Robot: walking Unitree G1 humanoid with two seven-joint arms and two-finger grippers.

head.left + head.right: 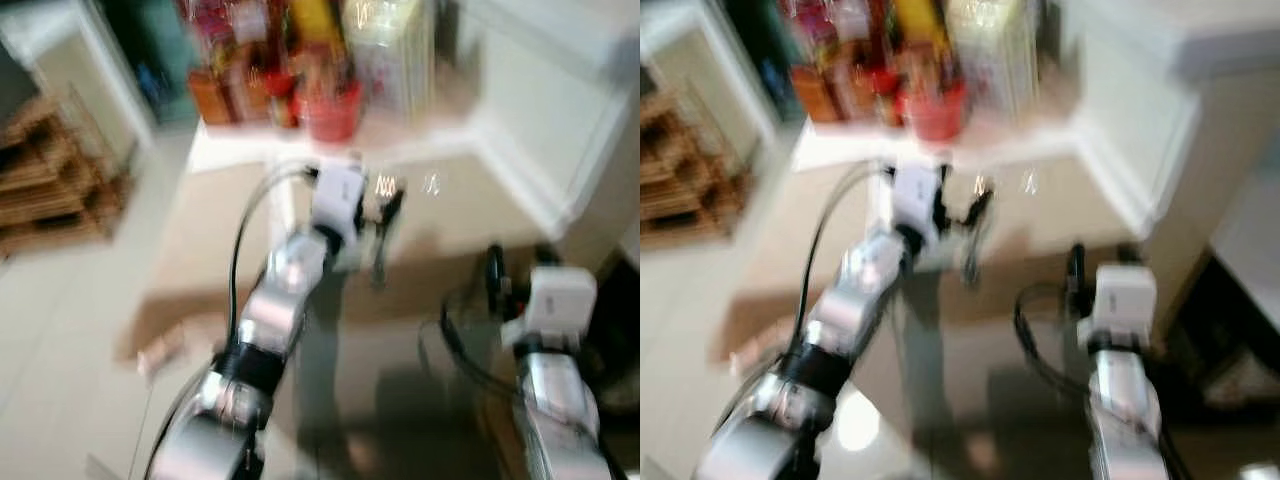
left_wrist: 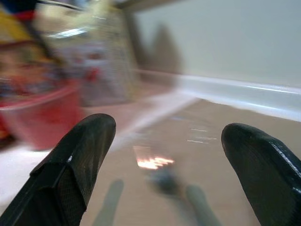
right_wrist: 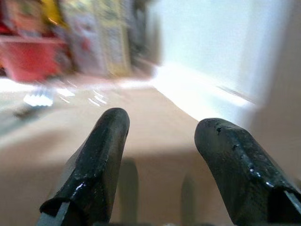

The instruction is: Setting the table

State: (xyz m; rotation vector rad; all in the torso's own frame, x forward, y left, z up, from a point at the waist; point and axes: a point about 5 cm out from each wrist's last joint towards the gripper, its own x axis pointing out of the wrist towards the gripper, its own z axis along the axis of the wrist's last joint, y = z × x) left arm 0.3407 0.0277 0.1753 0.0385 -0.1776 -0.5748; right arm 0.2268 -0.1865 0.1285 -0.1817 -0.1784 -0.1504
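Tableware for the setting cannot be picked out with any certainty: the pictures are smeared by motion. What reads most like a task thing is a faint glinting patch (image 1: 385, 185) on the tan surface (image 1: 470, 215), perhaps clear glass or plastic, too blurred to name or to give a long axis. It lies toward the far edge of the surface, just short of a white ledge (image 1: 250, 148) that carries a red tub (image 1: 330, 115) and a crowd of bright packets and bottles (image 1: 250, 60).

That glint sits just ahead of the left tool (image 1: 385, 235), which is stretched out over the surface, so the left arm is plainly the nearer one. In the left wrist view its two black fingers (image 2: 80, 160) stand wide apart with nothing between them, and the bright patch (image 2: 153, 162) shows straight down their line.

The right tool (image 1: 495, 275) is held back, near the surface's near edge and well apart from the glint. Its fingers (image 3: 101, 146) are also spread, and it carries nothing.

My judgement: the reach is nearly done, and the left arm would have to travel forward and down to meet whatever is glinting there.

A pale wall with a white skirting (image 1: 520, 160) runs along the right side; a wooden rack (image 1: 45, 180) stands on the floor at far left.
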